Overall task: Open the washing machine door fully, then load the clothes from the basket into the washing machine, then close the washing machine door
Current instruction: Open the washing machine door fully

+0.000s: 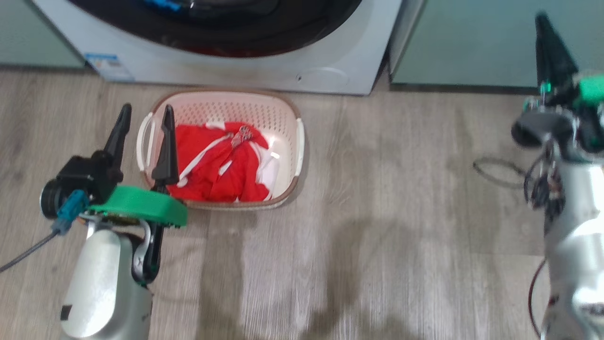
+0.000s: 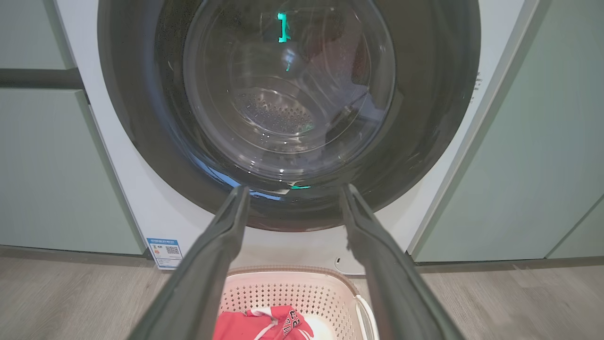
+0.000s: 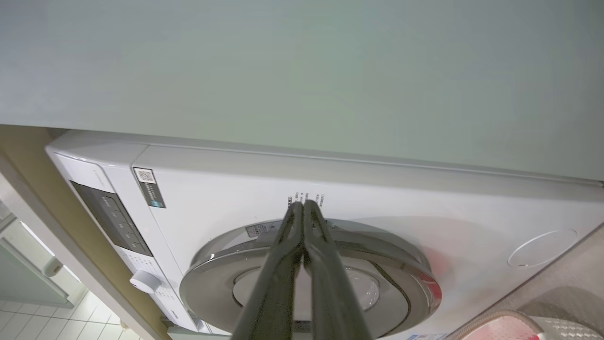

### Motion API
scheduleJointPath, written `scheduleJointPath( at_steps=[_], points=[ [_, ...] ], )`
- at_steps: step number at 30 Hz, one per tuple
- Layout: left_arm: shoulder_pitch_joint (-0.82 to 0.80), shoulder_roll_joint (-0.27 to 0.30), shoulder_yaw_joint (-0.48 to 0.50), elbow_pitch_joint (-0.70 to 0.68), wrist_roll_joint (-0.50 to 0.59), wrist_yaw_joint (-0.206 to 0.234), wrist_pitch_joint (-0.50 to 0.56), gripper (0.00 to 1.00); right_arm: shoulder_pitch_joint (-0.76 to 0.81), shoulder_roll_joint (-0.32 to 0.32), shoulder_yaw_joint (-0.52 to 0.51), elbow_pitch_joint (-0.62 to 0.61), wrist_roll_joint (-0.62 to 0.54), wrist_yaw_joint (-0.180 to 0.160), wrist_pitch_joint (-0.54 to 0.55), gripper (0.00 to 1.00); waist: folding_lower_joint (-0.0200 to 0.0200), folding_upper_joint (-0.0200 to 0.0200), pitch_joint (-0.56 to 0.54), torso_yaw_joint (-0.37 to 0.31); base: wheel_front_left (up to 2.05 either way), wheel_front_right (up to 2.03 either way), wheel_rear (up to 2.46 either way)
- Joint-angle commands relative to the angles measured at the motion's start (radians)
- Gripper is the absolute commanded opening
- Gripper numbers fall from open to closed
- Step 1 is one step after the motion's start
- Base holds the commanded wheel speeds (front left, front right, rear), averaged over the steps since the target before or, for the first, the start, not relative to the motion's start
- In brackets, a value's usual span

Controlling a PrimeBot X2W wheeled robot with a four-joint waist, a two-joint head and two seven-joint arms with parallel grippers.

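Grey wood floor (image 1: pixel 401 189), pale green cabinets (image 1: pixel 472 42)

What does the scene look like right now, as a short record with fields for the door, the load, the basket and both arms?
door: washing machine door looks shut against the washing machine
load: red clothes lie in the basket
basket place: on the floor in front of the machine
left arm: left end effector open, empty, at the basket's left side
right arm: right end effector shut, empty, raised on the right

The left tool (image 1: pixel 147 107) gapes wide, the right tool (image 1: pixel 542 20) pinched together.
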State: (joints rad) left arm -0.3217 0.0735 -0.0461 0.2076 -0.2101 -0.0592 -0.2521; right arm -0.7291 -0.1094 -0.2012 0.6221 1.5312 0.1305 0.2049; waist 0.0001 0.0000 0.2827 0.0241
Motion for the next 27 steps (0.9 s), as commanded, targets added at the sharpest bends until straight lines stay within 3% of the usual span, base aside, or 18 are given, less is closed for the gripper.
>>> scheduleJointPath(
  at_steps=[1, 13, 27],
  points=[
    [-0.042, 0.013, 0.027, -0.041, 0.000, -0.004, -0.010, 1.00, -0.067, -0.005, 0.029, -0.016, 0.003, 0.000, 0.020, 0.00, -0.0001, 0.0000, 0.034, 0.028, 0.00, 0.00, 0.00],
    [-0.116, -0.010, 0.002, -0.075, 0.001, -0.021, -0.010, 1.00, -0.403, -0.048, 0.114, 0.198, -0.054, 0.000, 0.150, 0.00, -0.0001, 0.0000, 0.148, 0.104, 0.00, 0.00, 0.00],
    [-0.161, -0.022, -0.010, -0.101, -0.007, -0.033, -0.010, 1.00, -0.703, -0.048, 0.171, 0.428, -0.138, 0.000, 0.207, 0.00, -0.0001, 0.0000, 0.241, 0.148, 0.00, 0.00, 0.00]
  ],
)
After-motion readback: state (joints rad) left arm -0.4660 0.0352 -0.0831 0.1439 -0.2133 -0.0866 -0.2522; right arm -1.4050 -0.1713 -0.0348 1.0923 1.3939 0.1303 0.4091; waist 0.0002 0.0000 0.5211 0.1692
